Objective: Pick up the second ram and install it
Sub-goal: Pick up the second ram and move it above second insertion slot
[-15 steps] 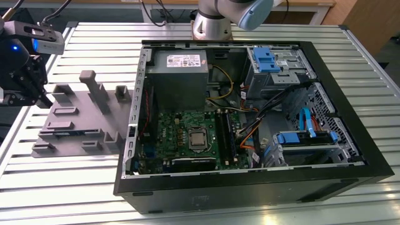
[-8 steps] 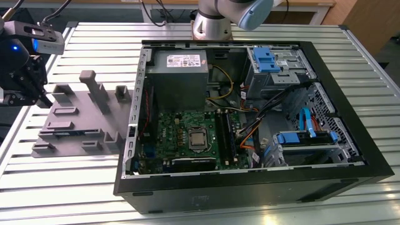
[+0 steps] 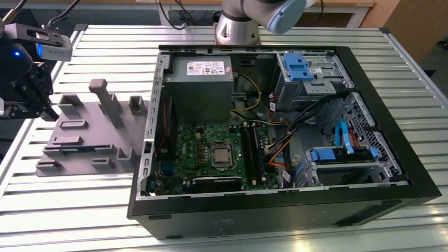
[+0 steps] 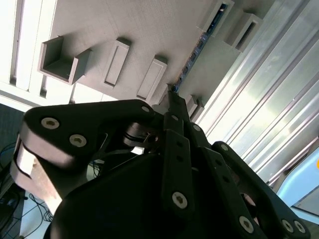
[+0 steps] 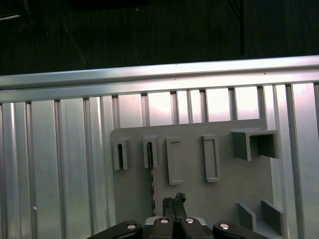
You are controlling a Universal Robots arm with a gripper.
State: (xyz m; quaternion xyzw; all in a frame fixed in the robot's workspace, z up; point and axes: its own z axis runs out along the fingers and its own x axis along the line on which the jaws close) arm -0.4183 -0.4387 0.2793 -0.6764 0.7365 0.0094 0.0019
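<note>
First wrist view: the hand (image 5: 174, 203), clenched and empty, hangs just beside the thin blue ram stick (image 5: 152, 184) in a grey plastic holder (image 5: 234, 184); centre over it first.

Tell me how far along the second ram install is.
Done: nothing clearly; I cannot tell what the long black memory slots hold. In hand: the black gripper hangs over the grey slotted fixture tray, beside the thin blue ram stick standing on edge there, not lifted. Left: lifting it and seating it in the open black computer case.
</note>
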